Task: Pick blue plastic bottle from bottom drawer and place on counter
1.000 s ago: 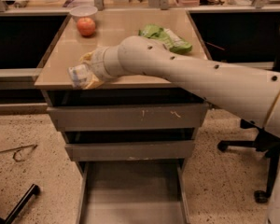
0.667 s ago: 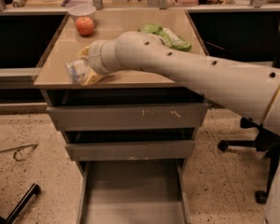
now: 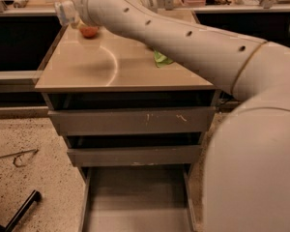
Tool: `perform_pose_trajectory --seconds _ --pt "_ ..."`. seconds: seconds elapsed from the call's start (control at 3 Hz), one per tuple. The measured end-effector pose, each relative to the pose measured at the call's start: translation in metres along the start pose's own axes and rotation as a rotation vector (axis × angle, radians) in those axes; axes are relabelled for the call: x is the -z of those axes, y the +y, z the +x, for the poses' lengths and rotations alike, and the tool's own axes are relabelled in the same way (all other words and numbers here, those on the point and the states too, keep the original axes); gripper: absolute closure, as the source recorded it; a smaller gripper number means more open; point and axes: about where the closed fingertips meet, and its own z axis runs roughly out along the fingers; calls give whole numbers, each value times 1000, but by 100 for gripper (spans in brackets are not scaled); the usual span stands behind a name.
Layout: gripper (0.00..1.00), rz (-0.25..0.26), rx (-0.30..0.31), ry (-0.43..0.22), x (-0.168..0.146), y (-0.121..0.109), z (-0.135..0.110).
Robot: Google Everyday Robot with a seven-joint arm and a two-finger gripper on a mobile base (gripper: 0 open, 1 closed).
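Camera view: claw (image 3: 70, 14) clamps pale blue plastic bottle (image 3: 63, 11) above glossy counter (image 3: 87, 66) far-left corner.

Office-like workroom: drawer cabinet (image 3: 130, 122), speckled floor (image 3: 19, 139), cluttered benches (image 3: 241, 6) behind; pincer (image 3: 66, 12) by the counter (image 3: 111, 66), far left.

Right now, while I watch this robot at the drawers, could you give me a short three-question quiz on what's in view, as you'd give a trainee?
1. True or false: the bottom drawer is pushed shut.
2. Where is the gripper? A) up at the far left corner of the counter; B) down inside the bottom drawer; C) resting on the floor.
3. Which green thing lies on the counter, partly hidden behind the arm?

Key: 1. False: it stands pulled out, with its bare floor showing. 2. A. 3. The green snack bag.
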Motion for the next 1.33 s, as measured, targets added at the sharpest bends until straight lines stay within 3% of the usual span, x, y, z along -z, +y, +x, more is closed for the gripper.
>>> perform_pose_trajectory --seconds 0.33,0.67,1.0,1.33 --pt "100 -47 17 38 -41 -1 27" --pt "100 -145 -114 2 -62 19 43" --pt "100 -186 -222 -55 -51 14 41" --pt "100 -221 -299 -85 -39 30 39"
